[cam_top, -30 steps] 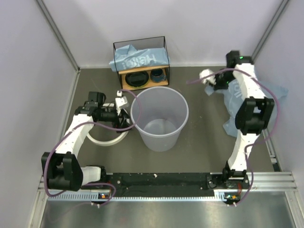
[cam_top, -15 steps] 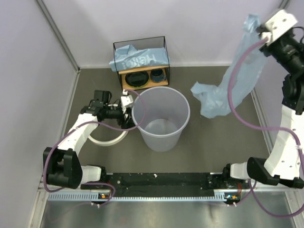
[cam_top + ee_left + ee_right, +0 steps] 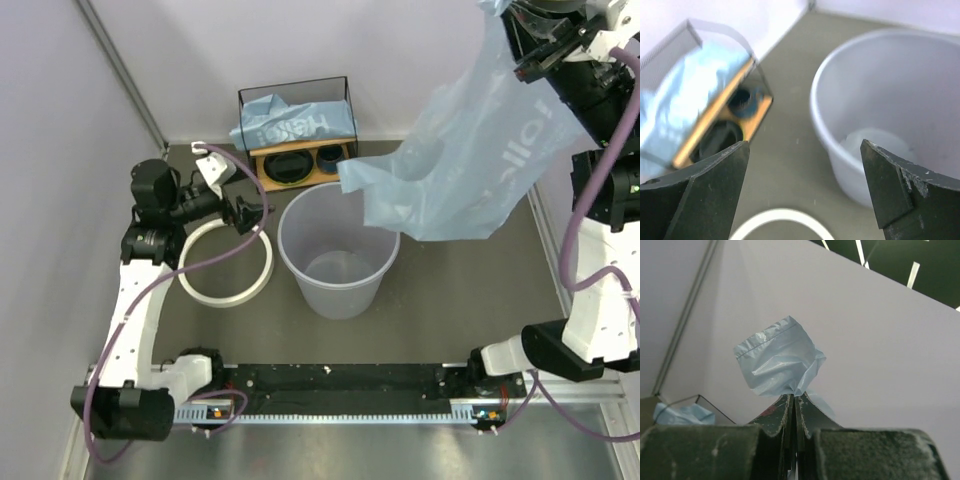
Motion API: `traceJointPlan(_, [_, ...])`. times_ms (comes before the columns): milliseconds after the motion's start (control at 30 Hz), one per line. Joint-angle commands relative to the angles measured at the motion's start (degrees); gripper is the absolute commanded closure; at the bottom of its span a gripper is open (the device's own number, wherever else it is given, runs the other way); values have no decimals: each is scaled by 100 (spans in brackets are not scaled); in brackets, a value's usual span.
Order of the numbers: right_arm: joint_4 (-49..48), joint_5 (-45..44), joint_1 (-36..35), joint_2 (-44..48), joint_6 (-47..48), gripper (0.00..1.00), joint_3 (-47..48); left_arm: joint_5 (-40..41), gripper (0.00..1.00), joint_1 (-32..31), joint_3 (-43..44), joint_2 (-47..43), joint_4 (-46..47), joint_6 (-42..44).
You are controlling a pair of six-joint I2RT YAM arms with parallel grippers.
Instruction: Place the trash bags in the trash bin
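Grey-brown table (image 3: pixel 450 300) boxed by pale walls. Overhead view: trash bin (image 3: pixel 345 298), upright at centre, mouth open, no blue film seen inside; white ring (image 3: pixel 226 301), detached, flat on the table just left of the bin. Held trash bag (image 3: pixel 470 150), light blue with white lettering, hangs from the right gripper (image 3: pixel 527 55), which is raised high at the far right. Its long axis runs from that pinch down and leftward, and its lowest corner overlaps the bin's far-right rim in this view. Judgement: the bin lies below, left of and nearer than the claw, so the right arm alone is placed to deliver. Left gripper (image 3: pixel 243 212), spread wide and carrying nothing, sits beside the bin's left rim above the ring. Second trash bag (image 3: pixel 290 125) is draped over the shelf (image 3: pixel 305 150), with a bowl (image 3: pixel 287 167) and cup (image 3: pixel 329 157) beneath. Left wrist view: both fingers (image 3: pixel 705 190) well apart, with bin, ring arc and blurred shelf between them. Right wrist view: jaws pressed together on a bunched corner of film. Not determinable: whether the hanging hem touches the rim. The right claw is partly cut off by the frame's top edge, and the table behind the bag is hidden.
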State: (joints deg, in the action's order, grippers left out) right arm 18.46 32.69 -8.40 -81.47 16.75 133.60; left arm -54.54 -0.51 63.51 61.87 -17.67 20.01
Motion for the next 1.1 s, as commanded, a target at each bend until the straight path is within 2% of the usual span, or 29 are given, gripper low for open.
traceJointPlan(0, [-974,-254,-565,-9,-524,100,131,-820,1,-570,566,-149,906,-1068])
traceJointPlan(167, [-1300,-377,-1127,-308,-568,100,658,-830,1,-1643,470,-201,1326,-1912])
traceJointPlan(233, [-1450,-421,-1461,-343,-516,100,667,-602,1,-2135,243,-263,1721,-2357])
traceJointPlan(300, [-1450,-605,-1907,-369,-226,100,632,-418,1,-2548,232,-237,2556,-2650])
traceJointPlan(367, [-1520,-745,-2156,-378,-85,100,562,-102,1,-2734,390,-149,3030,-3212])
traceJointPlan(500, [-1608,-983,-2709,-536,29,100,439,338,3,-3112,1013,176,3340,-3468])
traceJointPlan(567, [-1757,-1080,-2929,-624,100,100,378,401,11,-3130,1453,255,3358,-3644])
traceJointPlan(600, [-1767,-1115,-3000,-668,144,100,421,366,29,-3130,1559,247,3323,-3645])
traceJointPlan(667, [-1802,-1351,-3237,-834,293,100,500,479,47,-3130,1656,133,3270,-3706])
traceJointPlan(700, [-1793,-1440,-3307,-870,320,100,544,497,68,-3122,1639,-6,3235,-3706])
traceJointPlan(767, [-2039,-1833,-3544,-949,363,100,527,680,93,-3121,1682,-122,3113,-3645])
traceJointPlan(800, [-2083,-2001,-3615,-958,372,100,474,812,100,-3095,1700,-261,3034,-3636])
traceJointPlan(933, [-2022,-2538,-3888,-809,242,100,62,1165,100,-2885,1902,-491,2656,-3600])
traceJointPlan(1067, [-1620,-2382,-3923,-528,-345,100,-413,1297,100,-2534,1911,-605,2392,-3653])
